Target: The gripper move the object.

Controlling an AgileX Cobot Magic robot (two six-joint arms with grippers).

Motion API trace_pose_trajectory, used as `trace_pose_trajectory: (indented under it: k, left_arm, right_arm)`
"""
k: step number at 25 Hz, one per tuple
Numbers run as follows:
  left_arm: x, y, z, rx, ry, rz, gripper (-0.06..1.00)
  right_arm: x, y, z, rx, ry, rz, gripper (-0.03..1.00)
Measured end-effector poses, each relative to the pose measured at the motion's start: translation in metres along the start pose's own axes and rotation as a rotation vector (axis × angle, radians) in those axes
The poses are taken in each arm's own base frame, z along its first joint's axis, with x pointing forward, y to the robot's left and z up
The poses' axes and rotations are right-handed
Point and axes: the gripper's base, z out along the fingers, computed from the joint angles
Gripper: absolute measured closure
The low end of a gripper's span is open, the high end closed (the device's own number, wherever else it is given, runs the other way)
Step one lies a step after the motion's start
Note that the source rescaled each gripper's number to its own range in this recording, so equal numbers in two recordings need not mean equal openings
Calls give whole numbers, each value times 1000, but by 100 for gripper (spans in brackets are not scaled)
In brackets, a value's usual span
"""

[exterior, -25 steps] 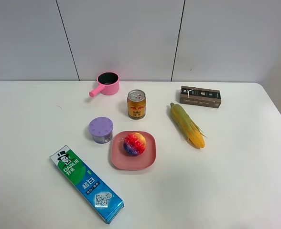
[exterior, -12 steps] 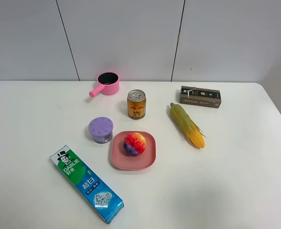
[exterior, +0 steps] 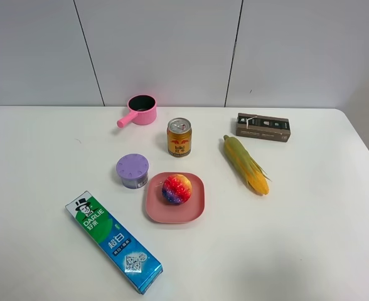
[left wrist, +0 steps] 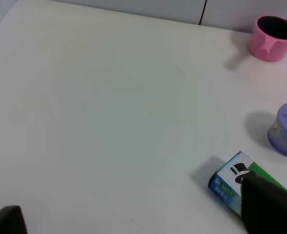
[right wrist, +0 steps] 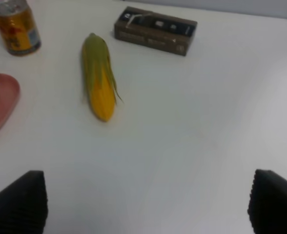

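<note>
With both my grippers' jaws apart and clear of everything, I should drop straight over the ball (exterior: pixel 176 189) on the plate (exterior: pixel 194 211), avoiding the tub (exterior: pixel 132 170).

- Ball (exterior: pixel 176 189) on plate (exterior: pixel 194 209), mid-desk.
- Tub (exterior: pixel 132 170) just left of plate; can (exterior: pixel 179 137) behind it.
- Saucepan (exterior: pixel 139 110) near back edge.
- Corn (exterior: pixel 245 164) right of plate; box (exterior: pixel 263 127) behind corn.
- Toothpaste carton (exterior: pixel 113 241) toward front-left corner.
</note>
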Motion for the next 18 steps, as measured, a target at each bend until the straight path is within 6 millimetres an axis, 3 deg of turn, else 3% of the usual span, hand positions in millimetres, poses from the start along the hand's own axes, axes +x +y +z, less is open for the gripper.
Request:
trace_pose_trajectory:
  k: [3, 10, 18]
  left_arm:
    - [0, 0, 0, 0, 0, 0, -6]
    - [0, 0, 0, 0, 0, 0, -6]
    - [0, 0, 0, 0, 0, 0, -6]
  right_arm:
    - [9, 4, 12, 54, 52, 27, 16]
    - [9, 11, 22, 63, 9, 96, 16]
    - [10, 5, 22, 149, 4, 127, 16]
